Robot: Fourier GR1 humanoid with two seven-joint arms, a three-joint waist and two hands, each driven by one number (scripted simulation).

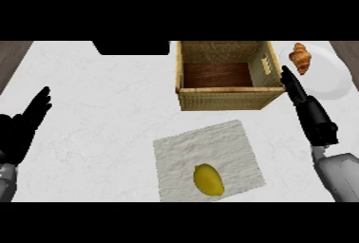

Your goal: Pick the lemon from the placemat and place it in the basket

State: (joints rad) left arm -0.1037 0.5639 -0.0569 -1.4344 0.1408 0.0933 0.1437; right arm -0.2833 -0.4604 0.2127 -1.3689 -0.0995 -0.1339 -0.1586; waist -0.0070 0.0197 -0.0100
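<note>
A yellow lemon (208, 180) lies on the near part of a pale grey placemat (210, 147) in the lower middle of the counter. Beyond it stands a woven basket (223, 99) with a brown wooden floor and nothing inside. My right hand (313, 117) is raised at the right, fingers straight and pointing up toward the basket's right corner, open and holding nothing. It is well to the right of and beyond the lemon. My left hand (24, 125) rests open at the left edge, fingers up.
A croissant (301, 57) sits on a white plate (329, 80) behind my right hand, just right of the basket. A black object (131, 47) stands at the counter's far edge, left of the basket.
</note>
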